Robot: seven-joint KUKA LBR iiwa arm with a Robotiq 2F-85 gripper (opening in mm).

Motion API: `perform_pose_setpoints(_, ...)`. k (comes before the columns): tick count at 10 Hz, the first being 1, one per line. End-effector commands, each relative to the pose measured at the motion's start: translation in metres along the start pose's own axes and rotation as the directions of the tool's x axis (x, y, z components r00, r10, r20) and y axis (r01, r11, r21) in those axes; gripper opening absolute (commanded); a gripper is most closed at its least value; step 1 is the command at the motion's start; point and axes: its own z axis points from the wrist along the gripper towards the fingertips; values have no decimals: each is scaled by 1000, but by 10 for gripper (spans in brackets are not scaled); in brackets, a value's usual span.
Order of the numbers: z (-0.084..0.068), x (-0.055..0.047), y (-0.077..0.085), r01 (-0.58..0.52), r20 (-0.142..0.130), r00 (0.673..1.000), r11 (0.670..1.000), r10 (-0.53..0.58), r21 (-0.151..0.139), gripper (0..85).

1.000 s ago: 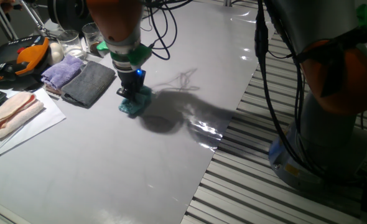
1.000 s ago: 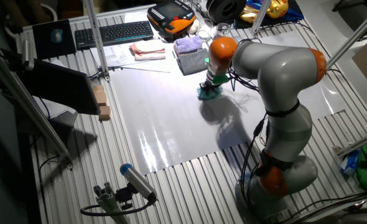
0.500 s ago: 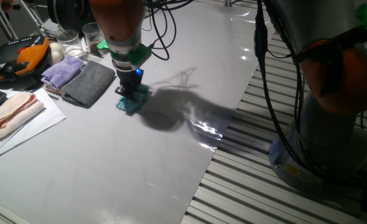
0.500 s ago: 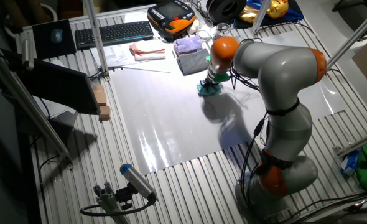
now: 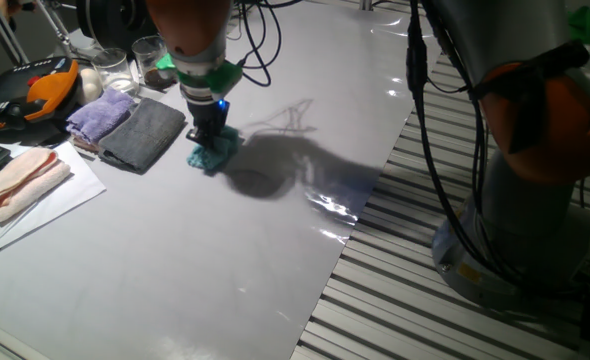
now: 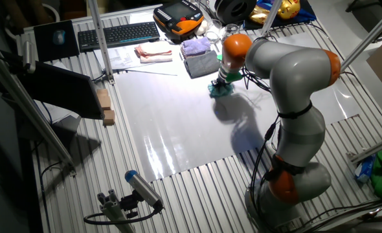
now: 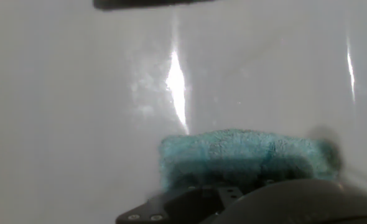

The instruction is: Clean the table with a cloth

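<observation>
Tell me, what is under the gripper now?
The teal cloth lies under the gripper, pressed onto the table. The fingertips and the table beneath the cloth are covered.

Dark grey folded cloth (image 5: 143,134) laid flat, lilac-purple cloth (image 5: 101,114) touching its side. Pink cloth (image 5: 17,181) placed on white paper sheet (image 5: 45,205). Two glass jars (image 5: 115,66) positioned behind lilac-purple cloth. Orange-black pendant (image 6: 178,14) located beside keyboard (image 6: 118,35). Wooden block (image 6: 104,105) seated on slats.
</observation>
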Motion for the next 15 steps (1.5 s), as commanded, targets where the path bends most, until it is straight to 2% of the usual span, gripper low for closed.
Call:
perform_pose_setpoints(1,1,0,-4,6,1,1000,1000,-6,3,0)
perform_pose_setpoints(5,4,6,-20,39,5,999,999,-39,15,0)
perform_pose_setpoints(6,3,10,-22,41,-3,999,999,-41,19,0)
perform_pose_setpoints(8,-6,21,-17,30,-30,999,999,-30,22,0)
perform_pose_setpoints(11,-11,37,-6,1,-36,999,1000,-1,12,0)
perform_pose_setpoints(13,-11,38,5,-24,-37,999,1000,24,21,0)
perform_pose_setpoints(14,-11,38,7,-50,-36,998,999,50,6,0)
perform_pose_setpoints(15,-11,38,7,-61,-34,998,998,61,5,0)
